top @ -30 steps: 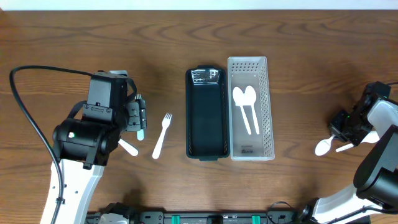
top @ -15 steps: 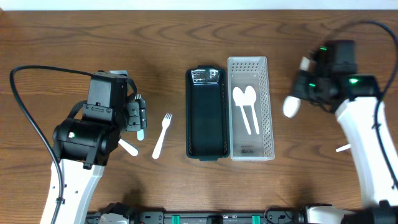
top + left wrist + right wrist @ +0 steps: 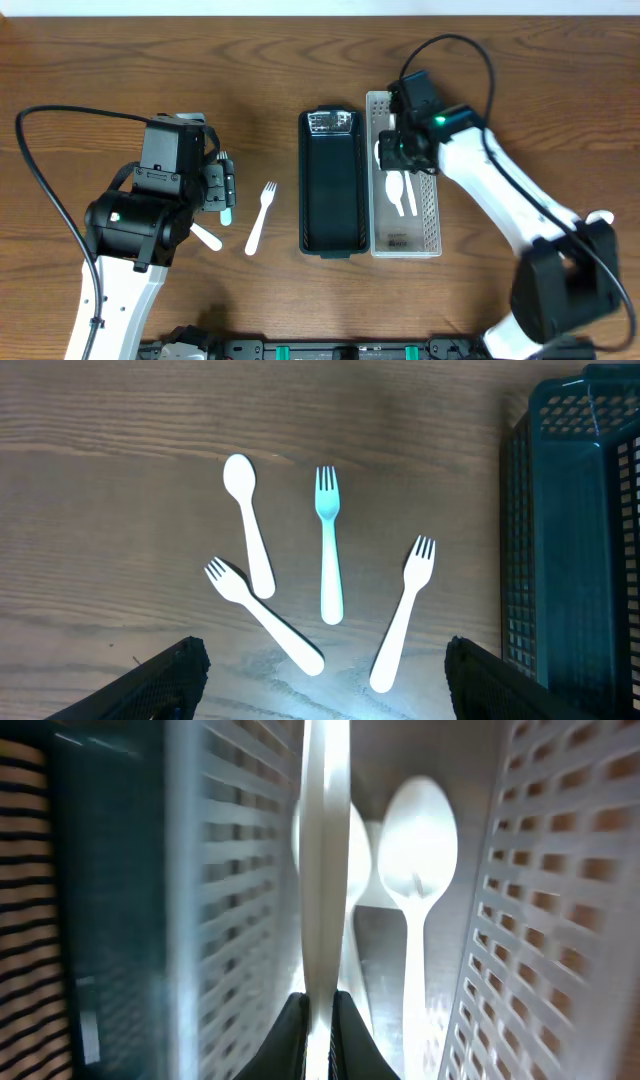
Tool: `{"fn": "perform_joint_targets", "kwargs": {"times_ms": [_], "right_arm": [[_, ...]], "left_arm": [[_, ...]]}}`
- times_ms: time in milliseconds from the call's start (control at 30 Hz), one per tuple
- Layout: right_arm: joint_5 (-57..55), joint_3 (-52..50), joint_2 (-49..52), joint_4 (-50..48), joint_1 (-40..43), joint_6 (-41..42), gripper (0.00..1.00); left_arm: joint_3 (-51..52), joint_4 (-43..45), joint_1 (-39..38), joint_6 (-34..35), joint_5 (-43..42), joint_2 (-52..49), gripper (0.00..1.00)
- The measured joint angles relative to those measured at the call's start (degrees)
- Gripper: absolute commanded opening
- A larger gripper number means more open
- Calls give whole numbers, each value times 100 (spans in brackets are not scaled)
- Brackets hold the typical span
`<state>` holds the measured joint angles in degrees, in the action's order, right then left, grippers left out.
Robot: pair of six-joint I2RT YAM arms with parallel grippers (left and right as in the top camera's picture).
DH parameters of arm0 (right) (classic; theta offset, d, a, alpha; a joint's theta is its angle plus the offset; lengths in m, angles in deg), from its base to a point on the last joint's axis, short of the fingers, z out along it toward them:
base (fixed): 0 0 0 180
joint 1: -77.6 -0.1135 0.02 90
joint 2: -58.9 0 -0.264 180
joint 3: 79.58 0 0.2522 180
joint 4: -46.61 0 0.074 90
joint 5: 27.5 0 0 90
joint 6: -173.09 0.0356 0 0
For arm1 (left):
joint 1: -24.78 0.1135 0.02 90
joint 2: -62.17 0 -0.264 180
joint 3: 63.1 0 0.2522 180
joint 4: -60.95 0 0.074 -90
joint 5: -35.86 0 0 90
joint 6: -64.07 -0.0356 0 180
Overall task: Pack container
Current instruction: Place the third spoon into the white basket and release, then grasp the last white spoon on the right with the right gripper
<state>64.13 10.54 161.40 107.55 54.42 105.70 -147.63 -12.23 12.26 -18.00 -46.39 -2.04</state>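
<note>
My right gripper [image 3: 401, 152] is shut on the handle of a white spoon [image 3: 325, 870] and holds it inside the white perforated container [image 3: 432, 205], above two white spoons [image 3: 405, 190] that lie in it. The right wrist view shows those spoons [image 3: 418, 850] between the container's walls [image 3: 540, 920]. The dark container [image 3: 305, 190] stands empty beside it on the left. My left gripper [image 3: 222, 190] is open and empty above loose cutlery: a white spoon [image 3: 248, 535], a teal fork [image 3: 328, 550] and two white forks [image 3: 405, 610] [image 3: 262, 615].
The two containers stand side by side and touching at the table's middle. One white fork [image 3: 259, 218] lies just left of the dark container, whose edge also shows in the left wrist view [image 3: 570, 540]. The left arm's cable loops over the table's left side.
My right arm has swung from the table's far right edge leftwards with the white spoon, to above and into the white container. The left arm has not moved.
</note>
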Motion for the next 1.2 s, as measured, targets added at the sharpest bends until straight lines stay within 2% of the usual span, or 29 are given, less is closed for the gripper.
{"fn": "perform_joint_targets", "kwargs": {"times_ms": [100, 267, 467, 567, 633, 733, 833, 1033, 1200], "right_arm": [[-44, -9, 262, -7, 0, 22, 10], [-116, -7, 247, -15, 2, 2, 38], [-304, 621, -92, 693, 98, -107, 40], [-531, 1102, -673, 1060, 437, -46, 51], [-640, 1279, -1139, 1246, 844, 33, 55], [-776, 1408, -1775, 1705, 1884, 234, 70], [-874, 1416, -1967, 2122, 3032, 428, 85], [-525, 820, -1720, 1961, 4819, 557, 92], [-203, -188, -1298, 1202, 5851, 557, 93]], "left_arm": [[0, 2, 0, 0, -2, 0, 79], [0, 2, 0, 0, -2, 0, 78], [0, -2, 0, 0, -2, 0, 78], [0, -2, 0, 0, -2, 0, 78], [0, -4, 0, 0, -2, 0, 78], [0, -2, 0, 0, -2, 0, 78], [0, -2, 0, 0, 0, 0, 78], [0, 0, 0, 0, -2, 0, 78], [0, -4, 0, 0, -2, 0, 79]]}}
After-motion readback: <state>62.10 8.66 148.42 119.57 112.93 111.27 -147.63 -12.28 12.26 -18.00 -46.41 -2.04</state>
